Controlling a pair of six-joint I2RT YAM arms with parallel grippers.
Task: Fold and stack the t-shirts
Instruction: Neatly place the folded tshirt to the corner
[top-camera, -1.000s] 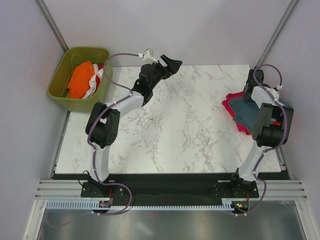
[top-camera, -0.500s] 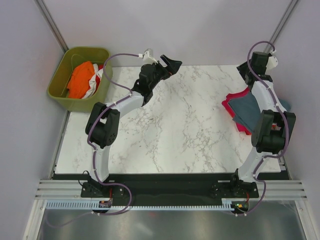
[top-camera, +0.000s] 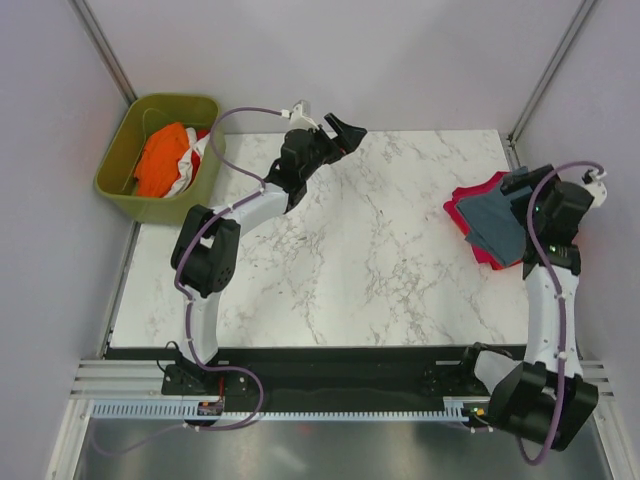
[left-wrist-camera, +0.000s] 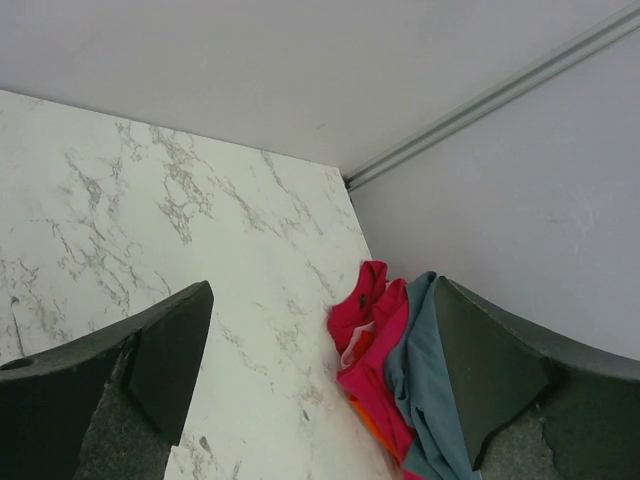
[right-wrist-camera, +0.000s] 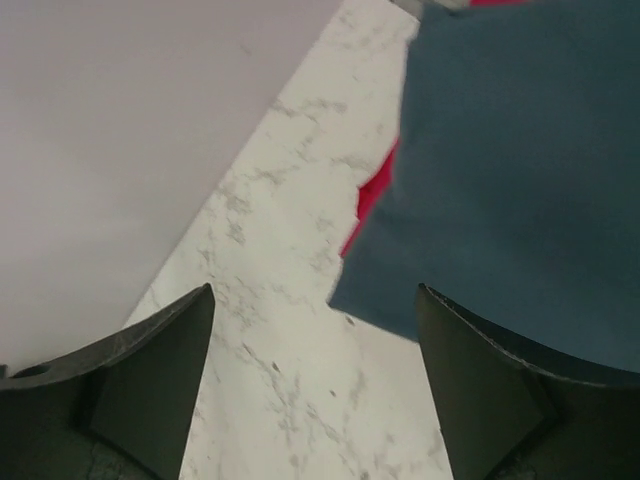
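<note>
The slate blue-grey cloth t-shirt (top-camera: 497, 224) lies folded flat on top of a stack at the right edge of the white marble table (top-camera: 350, 250), turned slightly askew to the table's edge. Under it, the magenta-pink cloth t-shirt (top-camera: 468, 205) sticks out at the left corner and along the near side. From the left wrist, a thin orange-red cloth layer (left-wrist-camera: 372, 428) shows below the pink.

2 more shirts lie crumpled in the olive-green plastic bin (top-camera: 150, 205) at the far left: the orange cloth t-shirt (top-camera: 160, 160), and the white-and-red cloth t-shirt (top-camera: 187, 163) touching its right side.
</note>
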